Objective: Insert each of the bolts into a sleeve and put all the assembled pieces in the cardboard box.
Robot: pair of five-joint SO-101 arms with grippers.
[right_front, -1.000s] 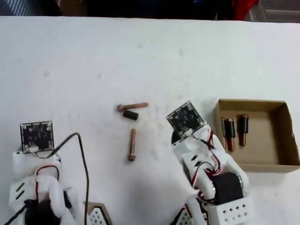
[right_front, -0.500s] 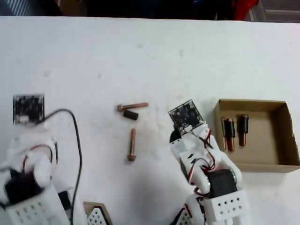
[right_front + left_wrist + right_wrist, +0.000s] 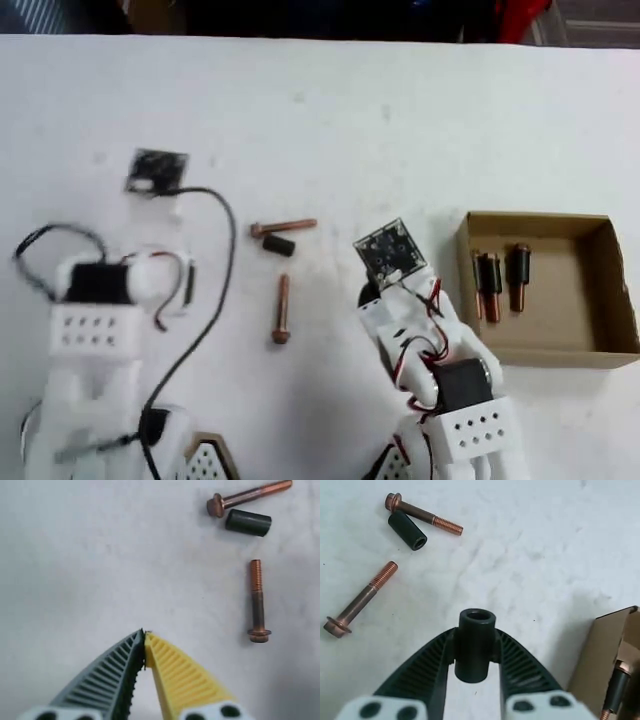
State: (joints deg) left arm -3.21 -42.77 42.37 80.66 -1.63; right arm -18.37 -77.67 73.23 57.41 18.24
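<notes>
A short black cylindrical sleeve (image 3: pixel 475 647) is clamped between the two dark ribbed fingers of the right pincer (image 3: pixel 474 632), its open bore facing away from the wrist, over the white surface (image 3: pixel 400 120). Well apart from it lie the loose parts. A second black sleeve (image 3: pixel 278 245) rests on its side just beside the head end of a copper-coloured flanged bolt (image 3: pixel 284 228), so close that I cannot tell whether they touch. Another copper bolt (image 3: pixel 282 310) lies alone a little nearer the arms, head toward them and threaded tip pointing at the loose sleeve. In the high view these three sit between the two arms. The open brown cardboard box (image 3: pixel 570 300) stands on the other side of the right arm, near it. Inside it, one sleeved bolt (image 3: pixel 489 272) and a second sleeved bolt (image 3: pixel 518 265) lie side by side and parallel, with a thin copper shaft (image 3: pixel 476 285) just beside the first, toward the box wall nearest the arm. The left pincer (image 3: pixel 144 639), one finger grey and one yellow, has its tips pressed together with nothing between them. It hangs over bare surface, apart from the loose bolts.
</notes>
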